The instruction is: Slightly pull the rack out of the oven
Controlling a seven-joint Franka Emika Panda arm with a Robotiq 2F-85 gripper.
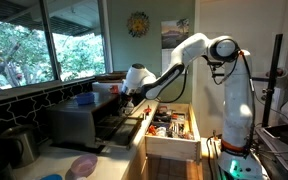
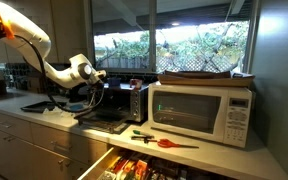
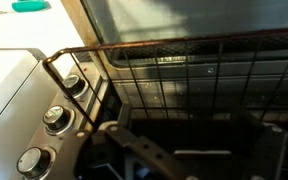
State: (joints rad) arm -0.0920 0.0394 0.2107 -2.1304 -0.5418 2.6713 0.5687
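The silver-grey oven [image 1: 76, 122] stands on the counter with its door [image 1: 116, 128] folded down; it also shows in an exterior view [image 2: 126, 100]. In the wrist view the rack [image 3: 189, 62] is a dark wire grid across the cavity, its front wire close above my fingers. The oven's knobs [image 3: 54, 118] are on its right. My gripper [image 1: 125, 95] hovers at the oven's mouth over the open door, also seen in an exterior view [image 2: 96, 76]. In the wrist view its dark fingers [image 3: 189, 130] stand apart, with nothing between them.
A white microwave [image 2: 199, 112] stands beside the oven, with red scissors [image 2: 164, 143] in front of it. An open drawer [image 1: 170, 126] full of utensils juts out below the counter. A kettle [image 1: 19, 145] and a pink plate [image 1: 83, 165] stand on the counter near the oven.
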